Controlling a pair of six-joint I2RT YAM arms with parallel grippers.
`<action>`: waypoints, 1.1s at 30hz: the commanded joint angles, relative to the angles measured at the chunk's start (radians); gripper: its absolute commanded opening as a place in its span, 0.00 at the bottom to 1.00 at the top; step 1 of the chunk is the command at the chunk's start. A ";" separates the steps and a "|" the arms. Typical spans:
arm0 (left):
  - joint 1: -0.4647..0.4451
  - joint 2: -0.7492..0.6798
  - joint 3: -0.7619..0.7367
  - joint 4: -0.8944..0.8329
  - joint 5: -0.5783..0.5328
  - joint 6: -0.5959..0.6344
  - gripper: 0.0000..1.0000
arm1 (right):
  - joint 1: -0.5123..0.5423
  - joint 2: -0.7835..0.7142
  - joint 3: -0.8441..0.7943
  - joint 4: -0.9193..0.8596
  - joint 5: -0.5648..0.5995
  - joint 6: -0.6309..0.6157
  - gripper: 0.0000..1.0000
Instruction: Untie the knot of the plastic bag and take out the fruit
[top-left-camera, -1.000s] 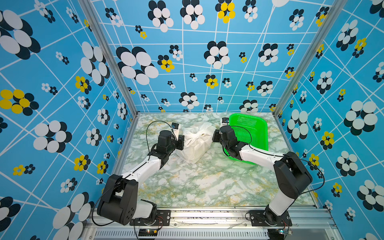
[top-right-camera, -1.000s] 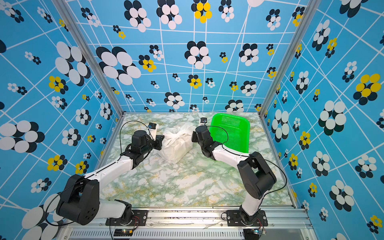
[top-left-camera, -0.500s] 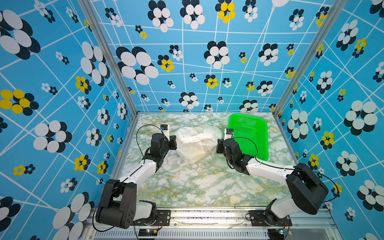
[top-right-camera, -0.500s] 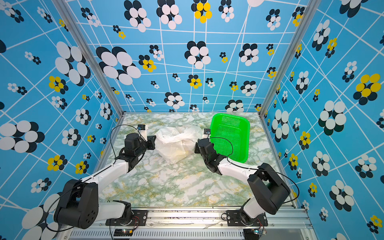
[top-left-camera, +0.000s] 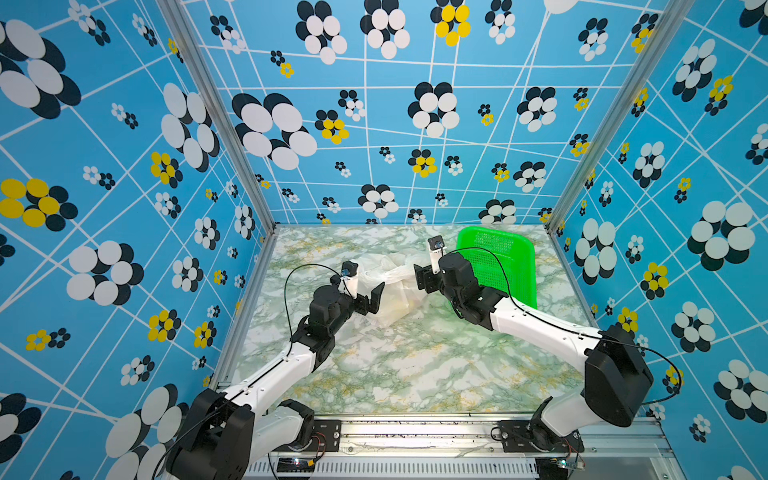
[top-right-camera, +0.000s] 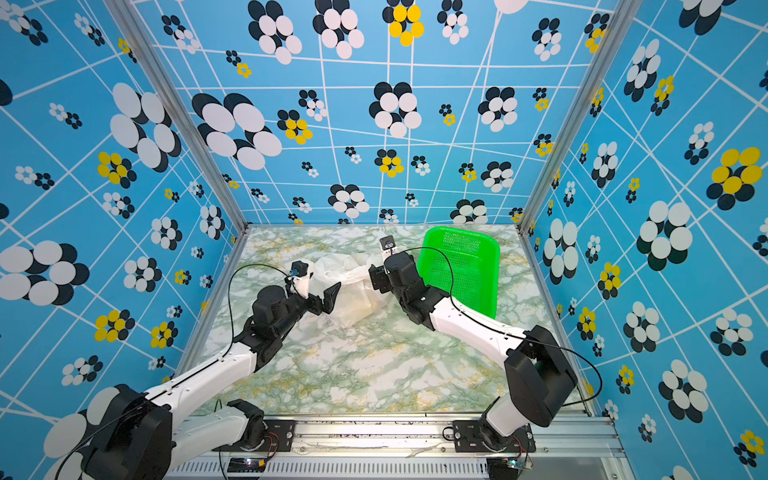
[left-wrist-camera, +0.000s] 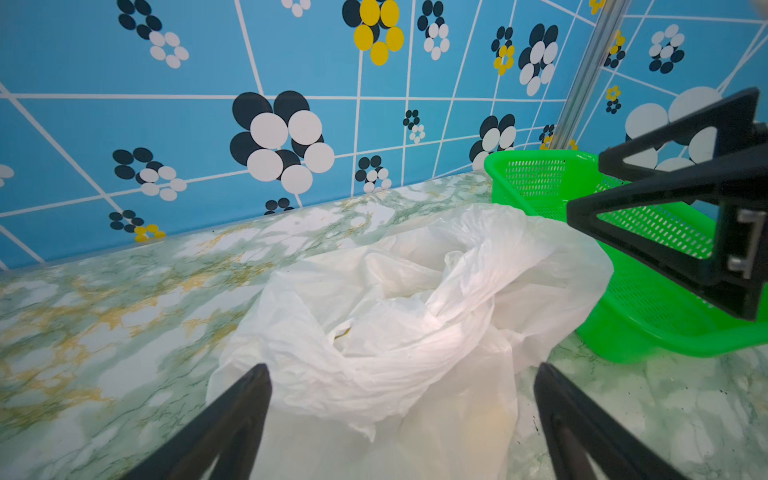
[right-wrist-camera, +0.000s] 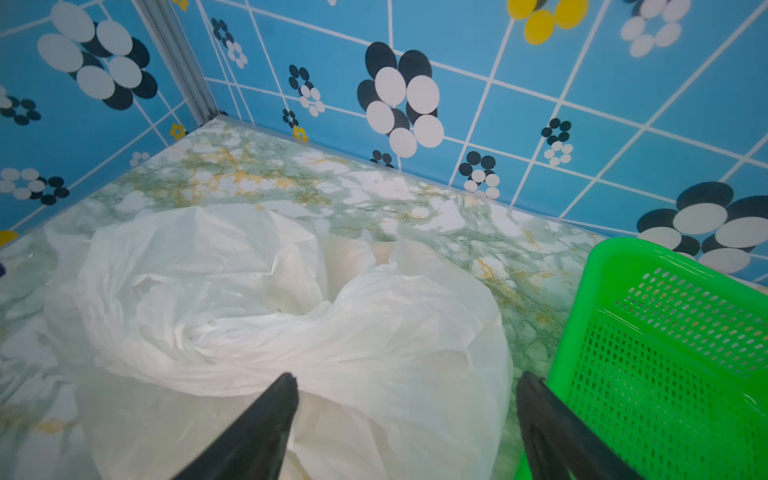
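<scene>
The white plastic bag (top-left-camera: 392, 297) (top-right-camera: 353, 293) lies crumpled on the marble table between my two grippers. In both wrist views a twisted band of its handles (left-wrist-camera: 399, 332) (right-wrist-camera: 266, 332) runs across its top, and I cannot make out a tight knot. The fruit is hidden, apart from faint yellowish shapes through the film (left-wrist-camera: 492, 419). My left gripper (top-left-camera: 372, 297) (left-wrist-camera: 401, 374) is open at the bag's left side. Open too, my right gripper (top-left-camera: 419, 277) (right-wrist-camera: 407, 382) stands at the bag's right side. Plastic lies between both pairs of fingers, unclamped.
A green mesh basket (top-left-camera: 498, 266) (top-right-camera: 461, 266) (right-wrist-camera: 673, 353) stands at the back right, right behind my right gripper and clear of the bag in the right wrist view. Blue patterned walls close in the table on three sides.
Both grippers were shut on the bag and pulled apart. Now both stand open and have let go of the plastic. The bag has slumped lower and wider.
</scene>
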 joint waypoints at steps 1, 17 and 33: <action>-0.010 0.010 0.021 -0.004 -0.077 0.058 1.00 | 0.005 0.077 0.068 -0.145 -0.047 -0.113 0.85; -0.009 0.042 0.042 -0.031 -0.121 0.059 0.99 | 0.003 0.276 0.303 -0.211 -0.002 -0.231 0.80; 0.020 0.275 0.240 -0.218 -0.164 -0.002 0.99 | -0.007 0.352 0.311 -0.186 -0.018 -0.267 0.91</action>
